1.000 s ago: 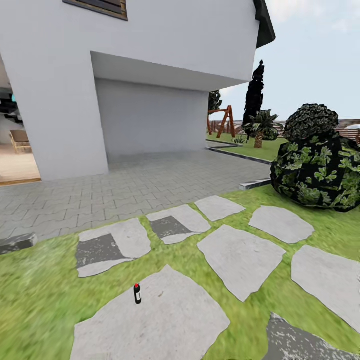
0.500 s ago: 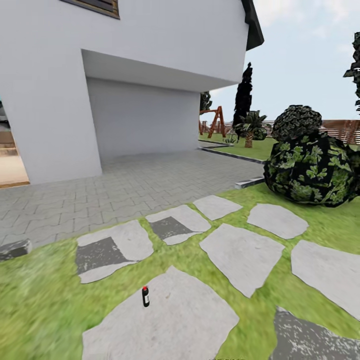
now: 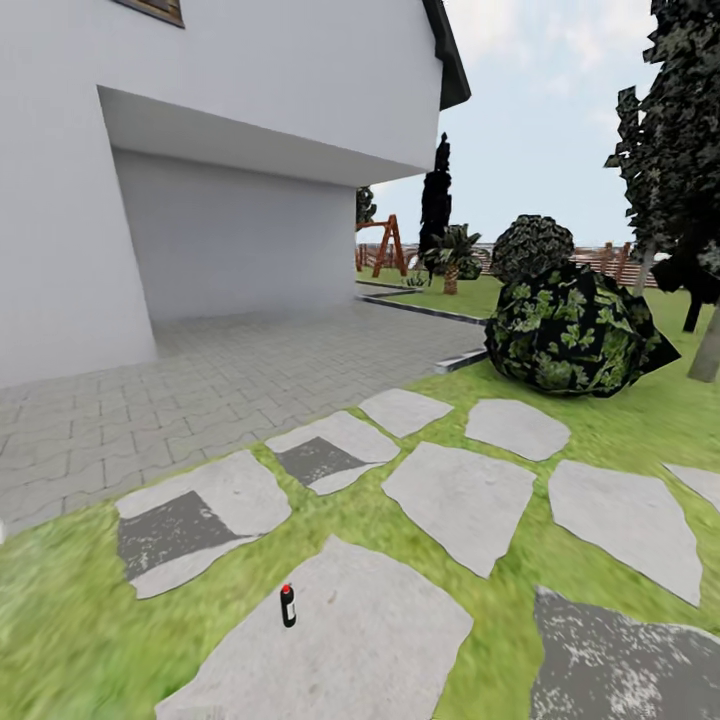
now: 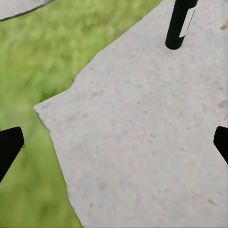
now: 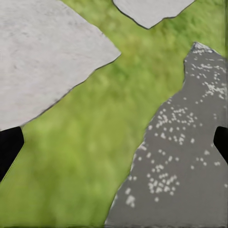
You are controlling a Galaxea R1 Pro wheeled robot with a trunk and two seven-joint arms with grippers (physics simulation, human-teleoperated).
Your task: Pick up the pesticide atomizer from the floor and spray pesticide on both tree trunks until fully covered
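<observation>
The pesticide atomizer (image 3: 288,605), a small black bottle with a red cap, stands upright on a pale stone slab (image 3: 360,640) in the garden lawn, low in the head view. In the left wrist view the atomizer (image 4: 179,23) stands on the same slab some way beyond my open left gripper (image 4: 114,147), whose dark fingertips (image 4: 9,145) frame bare stone. My right gripper (image 5: 114,145) is open over grass and a dark speckled slab (image 5: 180,156). At the far right rises a tree (image 3: 680,120) with dark jagged foliage, and part of a pale tree trunk (image 3: 708,345) shows at the picture's edge.
A big round dark-green bush (image 3: 570,330) sits on the lawn ahead to the right. Stepping stones (image 3: 460,500) cross the grass toward grey paving (image 3: 200,390) in front of the white house (image 3: 200,150). A wooden swing frame (image 3: 385,245) and slat fence (image 3: 600,255) stand far back.
The whole head view has swung to the right, so the house and bush slid left and the tall tree came into view. The atomizer stays standing on its slab.
</observation>
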